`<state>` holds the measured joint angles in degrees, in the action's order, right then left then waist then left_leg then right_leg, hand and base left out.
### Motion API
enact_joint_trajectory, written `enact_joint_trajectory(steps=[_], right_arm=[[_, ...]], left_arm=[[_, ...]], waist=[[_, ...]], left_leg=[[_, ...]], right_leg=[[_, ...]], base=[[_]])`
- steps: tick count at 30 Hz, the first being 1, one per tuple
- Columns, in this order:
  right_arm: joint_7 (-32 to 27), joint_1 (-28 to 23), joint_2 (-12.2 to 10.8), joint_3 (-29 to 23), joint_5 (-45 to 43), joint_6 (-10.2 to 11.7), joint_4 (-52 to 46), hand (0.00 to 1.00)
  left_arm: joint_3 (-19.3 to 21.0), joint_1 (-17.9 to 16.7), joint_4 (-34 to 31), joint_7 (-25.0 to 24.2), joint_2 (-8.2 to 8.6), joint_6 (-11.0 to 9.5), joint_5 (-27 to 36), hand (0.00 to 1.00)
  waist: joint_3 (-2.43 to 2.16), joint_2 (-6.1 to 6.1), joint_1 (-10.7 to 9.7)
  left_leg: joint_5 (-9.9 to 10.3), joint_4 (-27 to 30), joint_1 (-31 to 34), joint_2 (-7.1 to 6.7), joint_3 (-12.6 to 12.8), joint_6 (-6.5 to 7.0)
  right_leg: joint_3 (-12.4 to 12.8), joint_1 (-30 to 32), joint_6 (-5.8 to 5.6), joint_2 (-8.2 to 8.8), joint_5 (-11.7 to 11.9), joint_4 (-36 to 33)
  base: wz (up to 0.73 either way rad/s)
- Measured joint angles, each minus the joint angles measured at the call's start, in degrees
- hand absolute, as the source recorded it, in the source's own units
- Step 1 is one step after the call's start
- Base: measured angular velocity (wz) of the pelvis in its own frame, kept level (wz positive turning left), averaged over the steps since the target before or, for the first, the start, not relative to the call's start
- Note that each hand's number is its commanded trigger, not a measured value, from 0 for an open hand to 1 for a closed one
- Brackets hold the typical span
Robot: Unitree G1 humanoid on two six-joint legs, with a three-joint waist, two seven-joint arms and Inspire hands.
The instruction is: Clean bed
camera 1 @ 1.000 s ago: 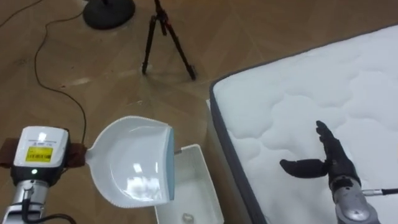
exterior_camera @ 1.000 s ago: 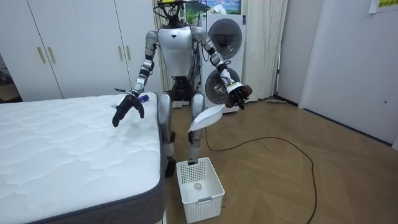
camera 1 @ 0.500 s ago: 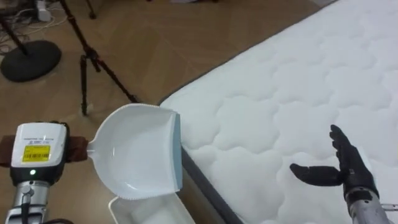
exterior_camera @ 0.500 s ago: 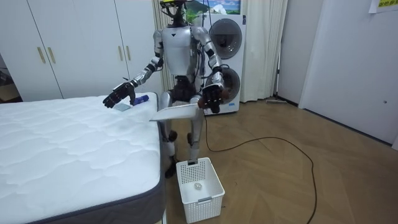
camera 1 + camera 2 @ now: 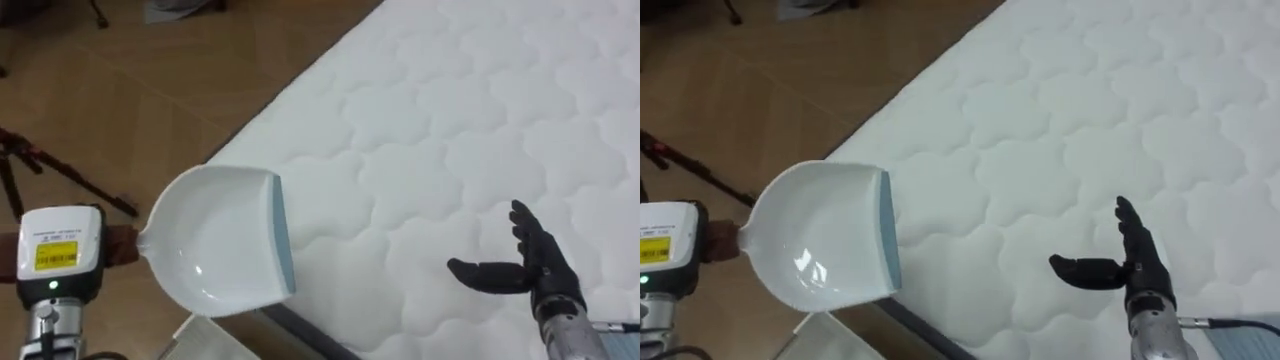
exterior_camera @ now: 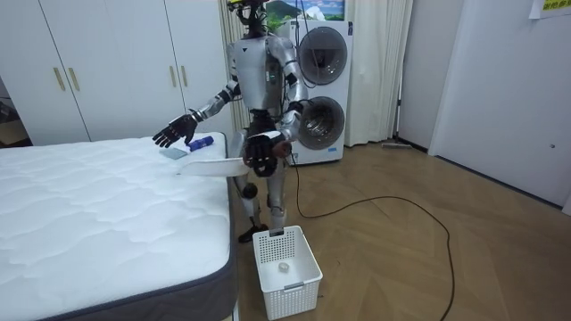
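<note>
A cleaning brush, with a dark blue handle (image 6: 202, 141) and a pale blue head (image 6: 173, 152), lies near the corner of the white quilted bed (image 5: 450, 120) where the robot stands. Its left hand (image 6: 260, 153) is curled round the handle of the white plastic dustpan with a pale blue lip (image 5: 225, 245), held level over the bed's edge. The right hand (image 5: 530, 268) hovers near the brush, fingers straight and thumb spread. To do this well, I judge the lip should press flat into the mattress, so the right hand can take the brush and sweep any dirt in without flicking it over the edge. The white slotted basket (image 6: 285, 267) waits on the floor.
</note>
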<state>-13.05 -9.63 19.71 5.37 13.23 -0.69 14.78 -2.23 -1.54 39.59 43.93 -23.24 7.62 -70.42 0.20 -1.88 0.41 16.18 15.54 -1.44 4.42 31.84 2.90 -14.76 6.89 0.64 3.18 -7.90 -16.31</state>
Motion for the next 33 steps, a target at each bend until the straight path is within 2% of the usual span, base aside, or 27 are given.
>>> enact_joint_trajectory(steps=[2,3,4,5,6,7,10,12,13,16,19,23,28,30,31,33], right_arm=[[0.96,0.0,0.0,0.0,0.16,0.0,-0.17,0.0],[1.53,0.0,0.0,0.1,0.26,-0.01,-0.35,0.0],[1.93,-0.06,0.0,0.12,0.27,-0.02,-1.2,0.0],[2.1,-0.04,0.0,0.12,0.27,-0.02,-1.74,0.0],[2.47,0.04,0.02,0.12,0.32,0.01,-2.73,0.0],[3.02,0.24,0.06,0.14,0.23,0.0,-3.07,0.0],[4.77,0.51,-0.27,0.15,-0.37,-0.14,-3.07,0.0],[5.41,0.79,-0.95,0.07,-0.46,-0.16,-3.07,0.0],[5.73,0.79,-1.45,0.07,-0.61,-0.23,-3.06,0.0],[5.71,0.8,-2.16,0.07,-1.47,-0.7,-3.04,0.0],[5.74,0.91,-2.38,0.07,-2.39,-0.74,-3.1,0.0],[5.77,1.01,-2.37,0.06,-3.36,-0.74,-3.09,0.0],[7.28,1.74,-2.38,0.01,-4.6,-0.75,-3.08,0.0],[8.09,1.81,-2.39,0.12,-4.52,-0.74,-3.06,0.0],[8.35,1.82,-2.4,0.16,-3.79,-0.74,-2.97,0.0],[8.26,1.82,-2.4,0.16,-3.21,-0.74,-2.67,0.0]], left_arm=[[0.03,-0.59,-0.69,-0.97,0.27,0.0,0.05,1.0],[0.05,-1.6,-1.61,-1.41,0.31,0.0,0.5,1.0],[0.14,-2.76,-2.48,-1.78,0.35,-0.11,1.46,1.0],[0.31,-3.24,-2.62,-1.85,0.44,-0.27,1.79,1.0],[1.0,-3.92,-2.65,-2.14,1.02,-0.41,2.34,1.0],[2.07,-4.27,-2.66,-2.55,2.25,-0.45,2.43,1.0],[3.39,-4.73,-2.87,-3.21,4.81,-0.59,3.41,1.0],[3.45,-4.56,-2.92,-3.22,4.89,-0.81,3.36,1.0],[3.45,-4.54,-2.91,-3.21,4.93,-1.08,3.42,1.0],[3.38,-4.52,-3.09,-3.16,5.25,-1.92,3.41,1.0],[3.44,-4.51,-3.7,-3.0,5.24,-1.88,3.43,1.0],[3.44,-4.53,-3.7,-2.93,5.16,-2.47,3.43,1.0],[3.57,-4.54,-3.7,-2.9,4.77,-3.7,3.38,1.0],[3.75,-4.55,-3.67,-2.83,4.59,-4.12,3.39,1.0],[3.76,-4.55,-3.67,-2.82,4.56,-4.18,3.42,1.0],[3.75,-4.49,-3.68,-2.82,4.55,-4.59,3.53,1.0]], waist=[[-0.08,-0.5,0.04],[-0.08,-0.74,0.56],[-0.08,-0.92,1.51],[-0.08,-1.07,1.81],[-0.3,-1.37,1.99],[-0.3,-1.66,2.17],[-0.5,-2.03,1.68],[-0.52,-1.67,1.0],[-0.36,-1.3,0.58],[-0.27,-0.98,-0.4],[-0.14,-1.17,-0.69],[0.09,-1.52,-1.69],[0.12,-1.6,-2.05],[0.05,-1.44,-1.23],[0.04,-1.42,-0.46],[0.04,-1.44,-0.25]], left_leg=[[0.12,-0.18,-0.64,-0.2,-2.65,-0.2],[0.2,-0.31,-1.55,-0.48,-5.52,-0.35],[0.24,-0.45,-2.56,-0.98,-9.85,-0.42],[0.24,-0.49,-2.99,-1.25,-12.76,-0.42],[0.23,-0.48,-3.65,-1.88,-17.79,-0.45],[0.22,0.03,-4.18,-2.26,-19.71,-0.49],[0.19,-2.09,-6.66,-2.75,-20.29,-0.55],[0.19,-4.1,-7.65,-3.26,-19.22,-0.55],[0.2,-4.72,-7.99,-3.24,-19.02,-0.55],[0.42,-5.1,-8.08,-3.78,-18.0,-0.66],[1.11,-5.69,-8.12,-3.6,-17.55,-0.99],[1.13,-5.63,-8.07,-3.76,-16.96,-0.99],[1.16,-5.49,-6.92,-4.19,-14.24,-0.93],[1.18,-5.88,-6.85,-4.01,-12.17,-0.92],[1.31,-6.0,-6.95,-3.92,-11.19,-0.97],[1.53,-6.0,-7.12,-3.72,-10.49,-1.02]], right_leg=[[2.4,0.05,0.19,-1.02,0.51,0.62],[4.68,0.02,0.4,-1.86,0.7,0.62],[7.5,0.02,0.69,-2.84,0.96,0.62],[8.85,-0.03,0.84,-3.38,1.21,0.61],[11.79,-0.33,1.0,-4.25,1.57,0.38],[14.45,-0.58,1.01,-4.96,2.07,0.35],[19.6,0.2,0.85,-6.98,2.41,-0.87],[21.67,1.85,0.85,-8.27,2.41,-2.59],[22.47,2.55,0.86,-8.62,2.45,-3.32],[22.97,3.48,0.9,-9.02,3.04,-3.79],[24.15,4.16,0.96,-9.93,4.1,-3.54],[24.95,4.33,0.9,-10.13,4.41,-3.45],[27.55,6.58,0.54,-10.99,4.91,-4.43],[28.1,7.35,0.66,-11.43,5.41,-4.33],[26.7,7.77,1.02,-11.25,5.68,-4.36],[25.42,7.94,1.36,-11.2,5.89,-4.22]], base=[[-0.74],[-1.15],[-1.27],[-1.36],[-1.24],[-1.19],[-1.04],[-0.78],[-0.69],[-0.39],[-0.25],[-0.12],[-0.27],[-0.45],[-0.52],[-0.3]])
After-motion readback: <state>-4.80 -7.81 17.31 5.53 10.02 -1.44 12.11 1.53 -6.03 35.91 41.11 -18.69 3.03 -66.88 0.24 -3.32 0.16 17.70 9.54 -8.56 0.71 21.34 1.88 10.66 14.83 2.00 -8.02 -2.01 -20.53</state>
